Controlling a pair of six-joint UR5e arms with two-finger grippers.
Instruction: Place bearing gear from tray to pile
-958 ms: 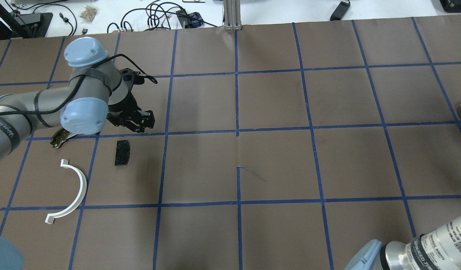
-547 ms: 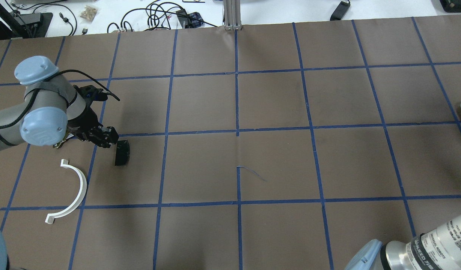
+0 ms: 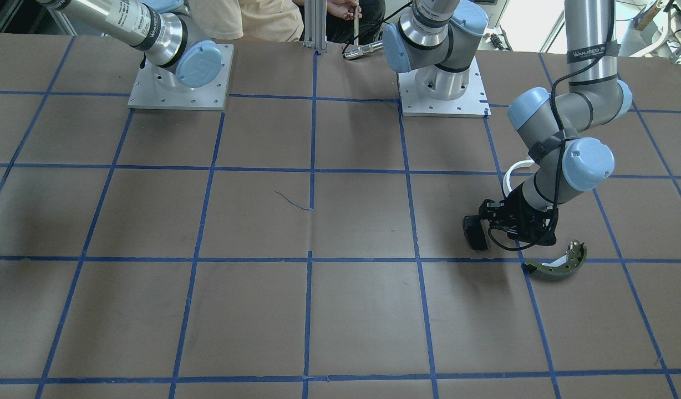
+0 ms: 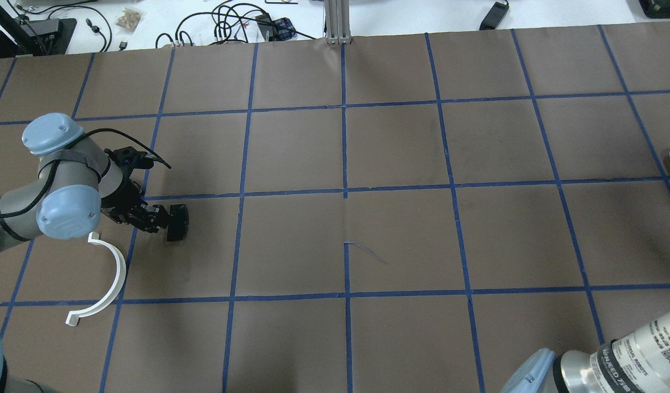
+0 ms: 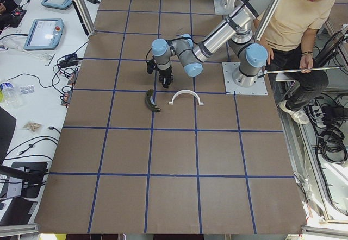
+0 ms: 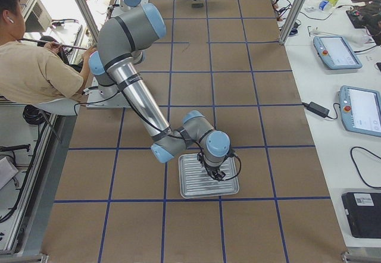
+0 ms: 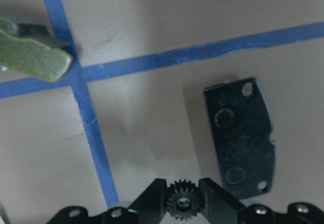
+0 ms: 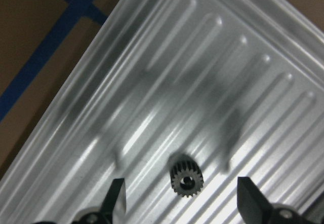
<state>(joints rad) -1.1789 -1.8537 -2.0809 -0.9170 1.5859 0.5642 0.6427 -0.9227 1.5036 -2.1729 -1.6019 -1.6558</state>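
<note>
Here, bearing gear [image 7: 182, 202]: small, black, fine-toothed, with a centre bore; held low over the paper, just beside the brake pad [image 7: 242, 138].
Left gripper [image 4: 161, 221]: fingers clamped on that gear, as I read it from the wrist view.
Change: within the last second I had swung this arm back toward the robot's left, in to the pile [image 4: 178, 224].
Meaning: carry nearly done, I judged; only the release remained.
Pile members: pad, brake shoe [image 3: 554, 265], white half-ring [image 4: 108, 273], lying apart.
Right gripper [image 8: 183, 198]: fingers spread wide over the tray [image 6: 190, 182], a second gear [image 8: 186, 175] lying below.
</note>
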